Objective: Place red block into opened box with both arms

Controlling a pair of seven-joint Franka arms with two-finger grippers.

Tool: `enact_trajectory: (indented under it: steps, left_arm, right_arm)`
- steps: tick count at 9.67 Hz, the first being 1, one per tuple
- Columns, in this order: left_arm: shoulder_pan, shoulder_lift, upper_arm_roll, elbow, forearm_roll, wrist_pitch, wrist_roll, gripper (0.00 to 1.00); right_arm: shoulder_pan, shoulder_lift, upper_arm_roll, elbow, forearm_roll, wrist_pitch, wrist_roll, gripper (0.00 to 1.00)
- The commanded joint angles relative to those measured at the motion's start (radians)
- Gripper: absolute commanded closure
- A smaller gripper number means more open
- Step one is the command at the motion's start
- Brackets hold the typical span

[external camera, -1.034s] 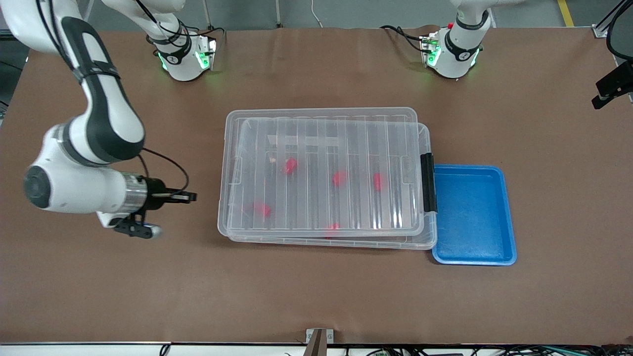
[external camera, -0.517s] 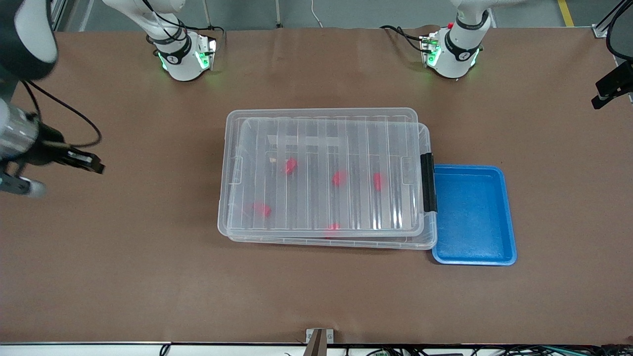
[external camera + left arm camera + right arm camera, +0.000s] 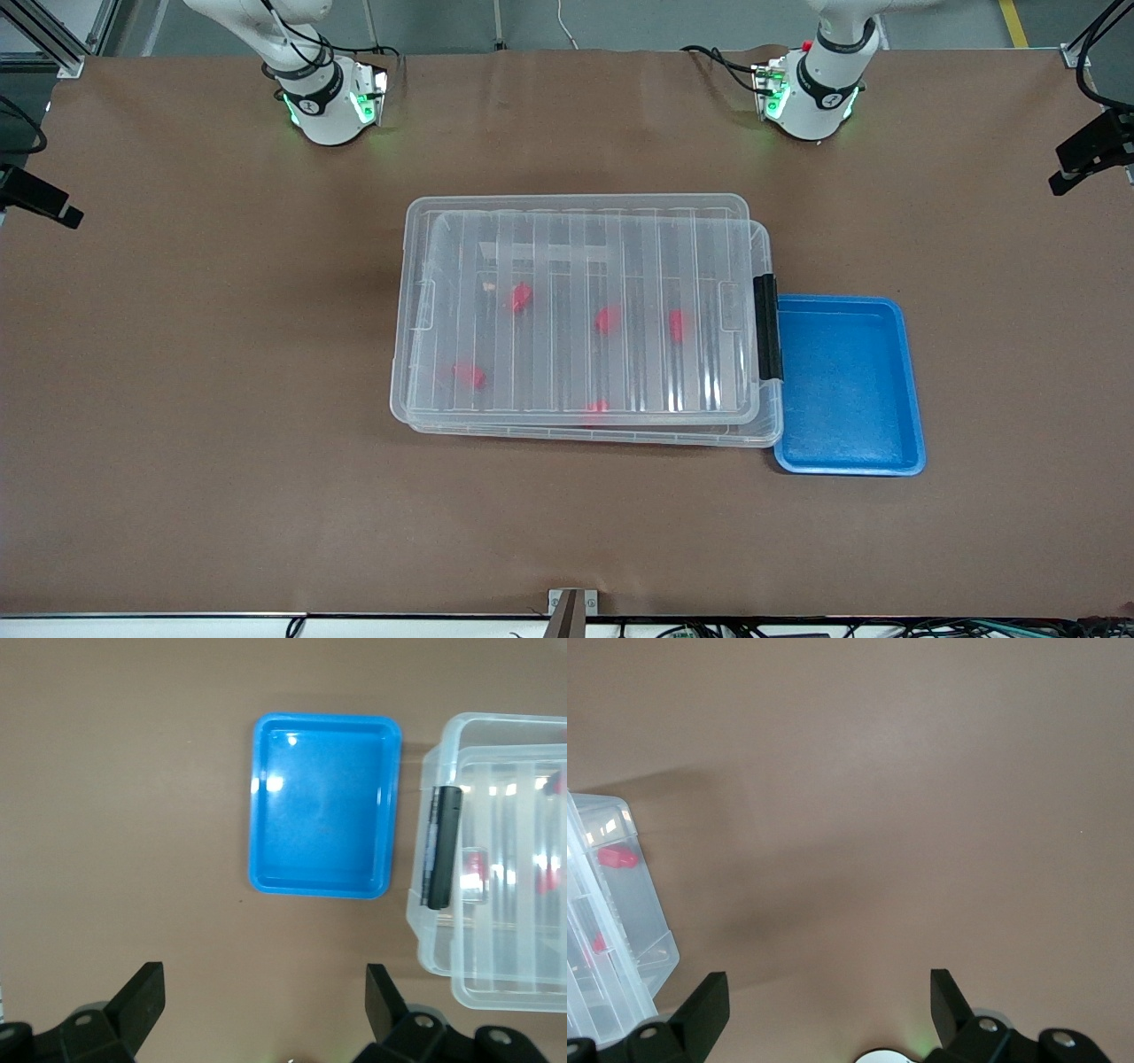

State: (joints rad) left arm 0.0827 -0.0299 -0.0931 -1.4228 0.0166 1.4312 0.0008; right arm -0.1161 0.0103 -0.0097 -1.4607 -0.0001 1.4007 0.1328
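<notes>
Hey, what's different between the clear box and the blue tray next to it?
The box is clear, so red blocks show inside; the tray is opaque blue. The box is clearly larger than the tray. The box has a ribbed lid lying on it, slightly askew, and a black latch; the tray is open-topped with nothing in it. Both are shallow plastic rectangles, side by side on the table.

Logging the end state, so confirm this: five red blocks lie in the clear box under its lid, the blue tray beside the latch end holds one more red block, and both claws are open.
Wrong on one point: the blue tray holds nothing, as the front view shows. The rest stands: five red blocks lie in the clear box under its lid, the tray sits beside the latch end, and the left claw and right claw are open.
</notes>
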Motion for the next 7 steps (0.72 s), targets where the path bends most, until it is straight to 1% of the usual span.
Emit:
enact_trajectory:
  steps: [1,2,3,7]
  left_arm:
    - [0.0,0.016,-0.026,-0.062,-0.026,0.052,-0.04,0.0]
    - [0.003,0.013,-0.054,-0.091,-0.023,0.098,-0.054,0.0]
    - [0.0,0.018,-0.059,-0.094,-0.017,0.103,-0.054,0.0]
    - [0.002,0.028,-0.082,-0.064,-0.009,0.095,-0.025,0.0]
  right_arm:
    - [0.004,-0.013,-0.004,-0.023,0.0,0.003,-0.009,0.0]
    - [0.022,-0.013,-0.034,-0.024,0.0,0.0,-0.01,0.0]
    - [0.059,-0.013,-0.076,-0.024,0.0,0.0,-0.01,0.0]
    - [0.055,-0.012,-0.079,-0.024,0.025,0.001,-0.013,0.0]
